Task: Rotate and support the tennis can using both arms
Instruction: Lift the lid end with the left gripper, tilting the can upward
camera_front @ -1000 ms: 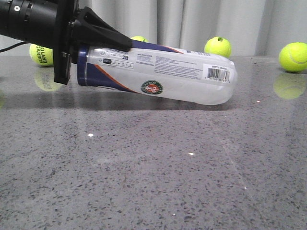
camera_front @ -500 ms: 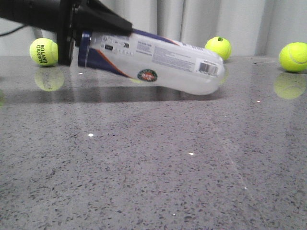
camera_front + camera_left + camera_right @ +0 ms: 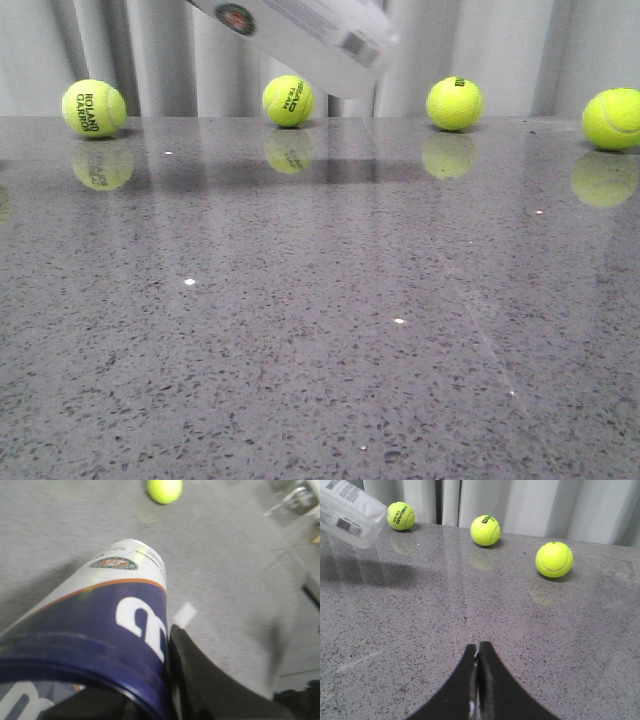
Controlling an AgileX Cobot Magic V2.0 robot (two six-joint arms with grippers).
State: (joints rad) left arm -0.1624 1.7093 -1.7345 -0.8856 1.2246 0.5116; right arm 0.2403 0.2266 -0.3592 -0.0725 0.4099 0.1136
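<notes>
One tennis can airborne, four tennis balls, grey table

1. The front camera is sitting low, looking forward across the worktop toward curtains.
2. The left wrist camera is hugging the tennis can.
3. The right wrist camera is sharing the can's far end with the front view.

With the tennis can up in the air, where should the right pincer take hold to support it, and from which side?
Probably the free clear end of the tennis can, near the barcode, approached from below. The can hangs tilted above the table, with the left pincer at its navy end. The right pincer is shut and must open first.
</notes>
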